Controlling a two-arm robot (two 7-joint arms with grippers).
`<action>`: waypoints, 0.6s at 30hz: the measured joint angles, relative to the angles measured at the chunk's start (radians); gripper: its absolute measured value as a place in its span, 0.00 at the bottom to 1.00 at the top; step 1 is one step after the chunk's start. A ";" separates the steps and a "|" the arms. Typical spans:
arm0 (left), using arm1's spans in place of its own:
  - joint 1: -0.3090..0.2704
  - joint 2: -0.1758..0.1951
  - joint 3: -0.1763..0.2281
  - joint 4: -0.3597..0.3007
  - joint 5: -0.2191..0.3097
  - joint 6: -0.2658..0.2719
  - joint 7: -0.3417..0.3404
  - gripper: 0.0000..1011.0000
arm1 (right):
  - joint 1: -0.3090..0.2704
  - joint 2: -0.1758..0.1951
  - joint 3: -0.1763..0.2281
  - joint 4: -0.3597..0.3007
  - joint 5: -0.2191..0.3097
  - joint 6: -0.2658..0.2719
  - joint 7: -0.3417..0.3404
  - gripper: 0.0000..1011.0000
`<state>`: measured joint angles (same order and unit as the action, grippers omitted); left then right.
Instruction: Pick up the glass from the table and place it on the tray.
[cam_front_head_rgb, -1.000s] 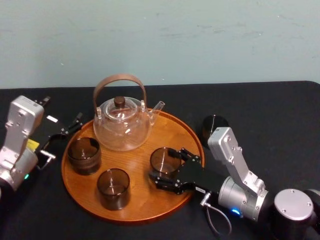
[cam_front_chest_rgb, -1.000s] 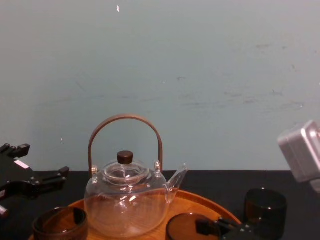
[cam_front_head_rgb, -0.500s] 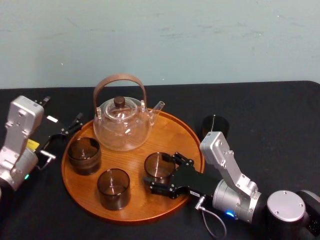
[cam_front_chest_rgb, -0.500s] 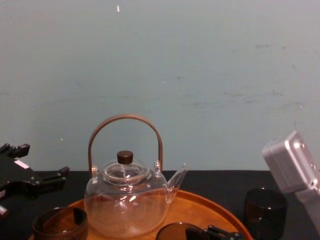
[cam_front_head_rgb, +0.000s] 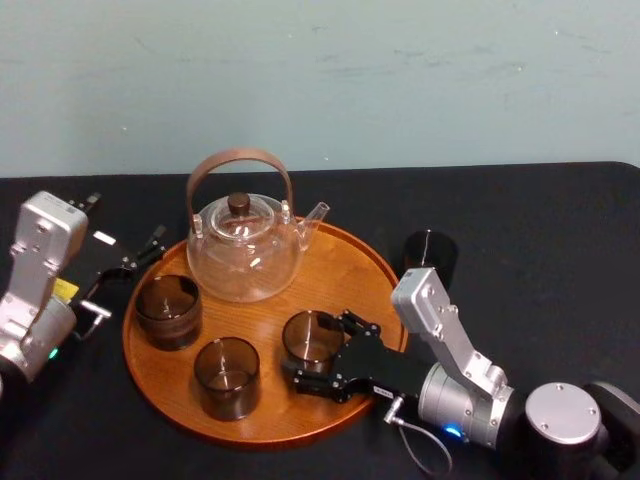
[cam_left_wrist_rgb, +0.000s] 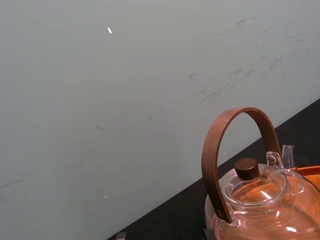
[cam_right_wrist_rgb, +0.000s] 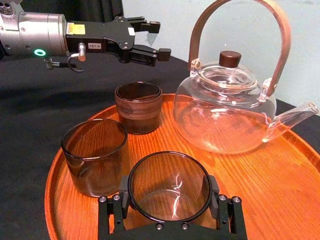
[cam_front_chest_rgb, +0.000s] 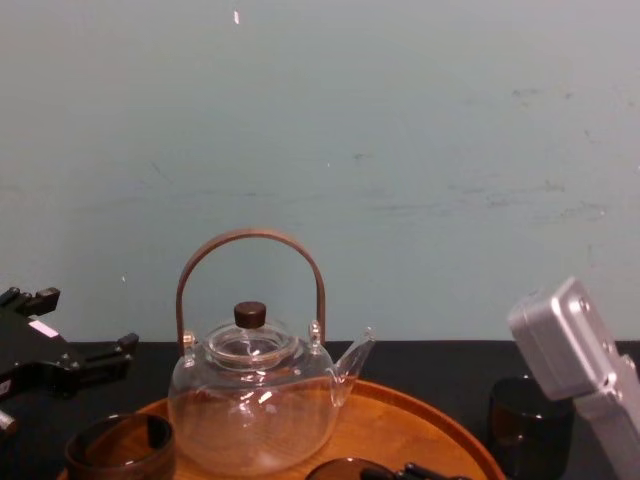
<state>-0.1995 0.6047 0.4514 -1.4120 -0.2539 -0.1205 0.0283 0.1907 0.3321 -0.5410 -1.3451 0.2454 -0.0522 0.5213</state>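
Right claw (cam_front_head_rgb: 322, 353) reaches in low from the lower right of the head view and has the glass (cam_front_head_rgb: 306, 337) pinched from both sides, fingers (cam_right_wrist_rgb: 111, 212) against its wall. It's closed just to the glass's width, which keeps the glass upright.

The glass is inside the rim of the tray (cam_front_head_rgb: 340, 265), in the free patch at lower middle, near the front glass (cam_front_head_rgb: 227, 375) and well apart from the teapot (cam_front_head_rgb: 243, 248) — so nothing gets bumped. Can't tell if its base touches the wood yet, but it looks close.

Left claw (cam_front_head_rgb: 128, 264) is parked beside the tray at the frame's left, fingers spread, holding nothing. One more dark glass (cam_front_head_rgb: 430, 255) stands on the tabletop (cam_front_head_rgb: 560, 230) — right of the tray
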 joint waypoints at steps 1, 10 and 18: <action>0.000 0.000 0.000 0.000 0.000 0.000 0.000 0.99 | 0.000 0.000 0.000 0.000 0.000 0.000 0.000 0.90; 0.000 0.000 0.000 0.000 0.000 0.000 0.000 0.99 | 0.001 -0.003 -0.002 0.003 -0.002 0.004 -0.002 0.90; 0.000 0.000 0.000 0.000 0.000 0.000 0.000 0.99 | 0.001 -0.002 -0.002 0.003 -0.002 0.005 -0.003 0.90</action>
<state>-0.1995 0.6047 0.4514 -1.4120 -0.2539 -0.1205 0.0283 0.1916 0.3299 -0.5425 -1.3421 0.2437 -0.0475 0.5187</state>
